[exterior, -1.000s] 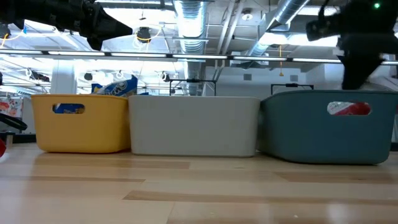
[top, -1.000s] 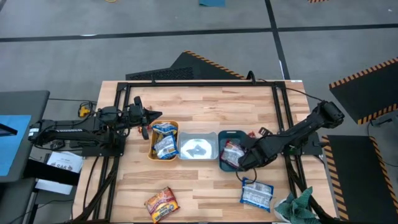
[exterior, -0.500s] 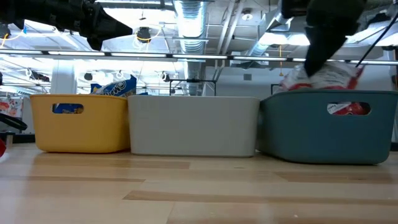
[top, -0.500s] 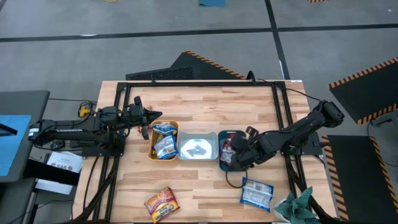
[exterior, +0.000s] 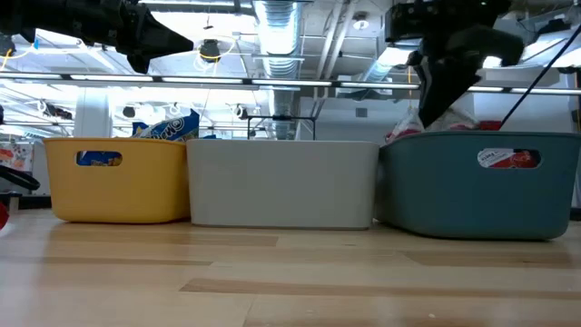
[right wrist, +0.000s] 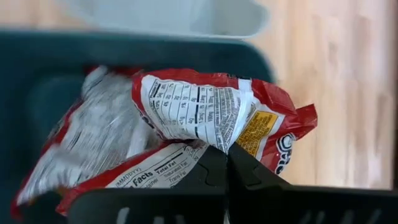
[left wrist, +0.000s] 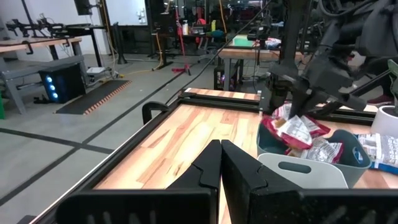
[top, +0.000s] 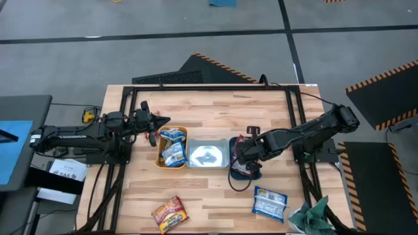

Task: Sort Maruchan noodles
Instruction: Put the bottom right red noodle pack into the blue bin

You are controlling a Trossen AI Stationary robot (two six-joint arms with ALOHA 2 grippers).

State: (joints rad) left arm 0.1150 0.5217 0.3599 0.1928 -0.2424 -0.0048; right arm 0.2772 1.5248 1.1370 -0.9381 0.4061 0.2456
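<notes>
Pale wooden boards of the bench [top: 215, 117] carry everything I work on, with grey floor around them. My right pincer [top: 243, 155] hangs over the teal tray [top: 233, 171], its fingers pressed together on the edge of a white-and-red packet [right wrist: 205, 115] that I pinch above the tray's rim; the right wrist view shows that packet's nutrition label facing me, with a second white-and-red packet [right wrist: 93, 140] lying crumpled beneath it inside the tray. In the low view the pinched packet pokes up just over the teal wall. Just beside the teal tray, toward the bench's middle, stands the clear tray [top: 209, 154], and touching that on its far side the orange tray [top: 159, 151], which holds two blue-and-yellow packets [top: 173, 149], one leaning above the rim. Near the bench's front edge, close to the right corner, a blue-and-white packet [top: 270, 203] lies flat, and a green cloth [top: 313, 215] sits bunched at that corner. Toward the front left, a red-orange packet [top: 170, 213] lies flat on the boards, well apart from the trays. My left pincer [top: 159, 121] waits at the bench's left edge, fingers pressed together and empty, just beside the orange tray.
</notes>
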